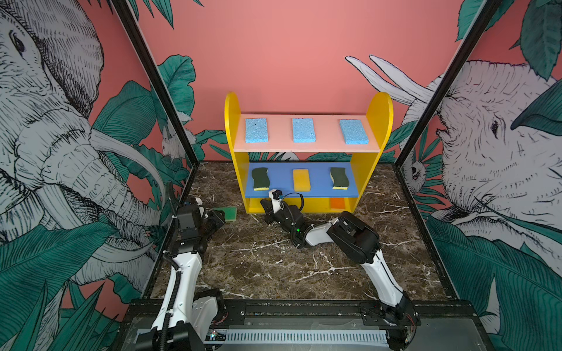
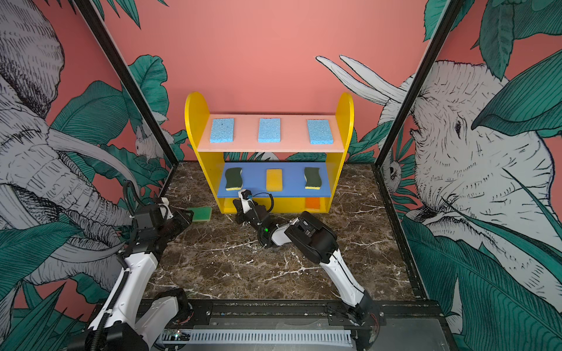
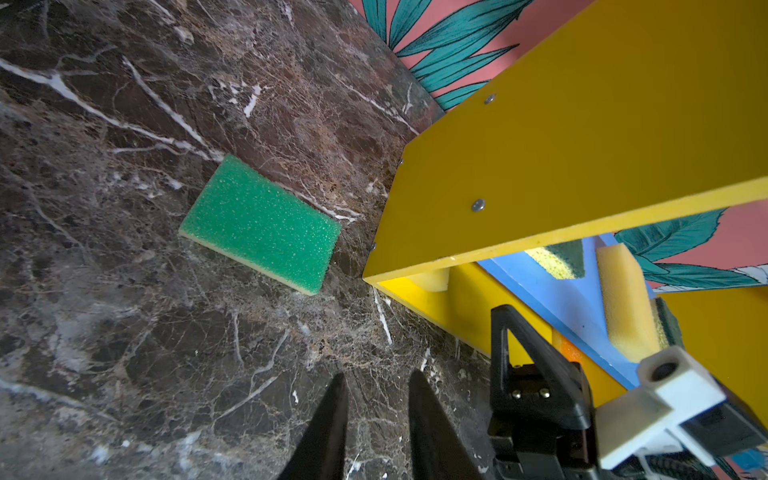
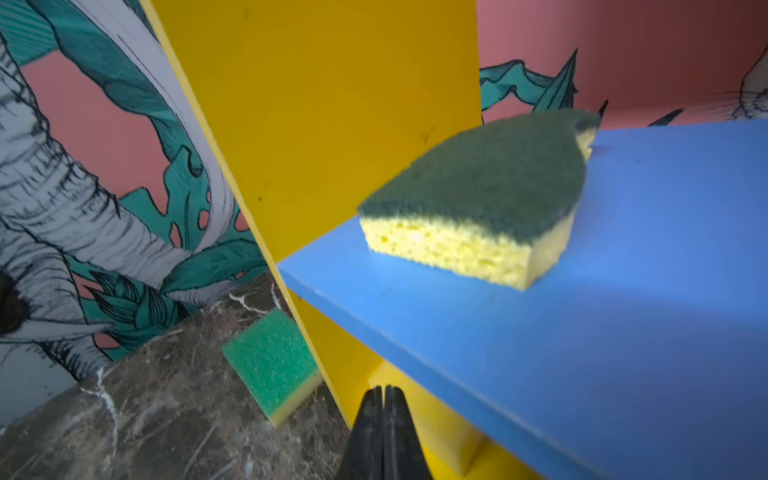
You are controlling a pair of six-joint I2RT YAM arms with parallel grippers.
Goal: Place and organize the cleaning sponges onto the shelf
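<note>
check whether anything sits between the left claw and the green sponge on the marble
Nothing visible. Only bare brown marble tabletop lies between the open left claw and the bright green rectangular sponge; the shelf's yellow side panel stands to one side.

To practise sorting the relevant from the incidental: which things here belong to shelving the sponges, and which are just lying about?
Part of the job:
shelf
blue sponges
wavy sponges
yellow sponge
orange sponge
green sponge, off the shelf
left gripper
right gripper

Just there:
table
wallpaper
frame posts
</note>
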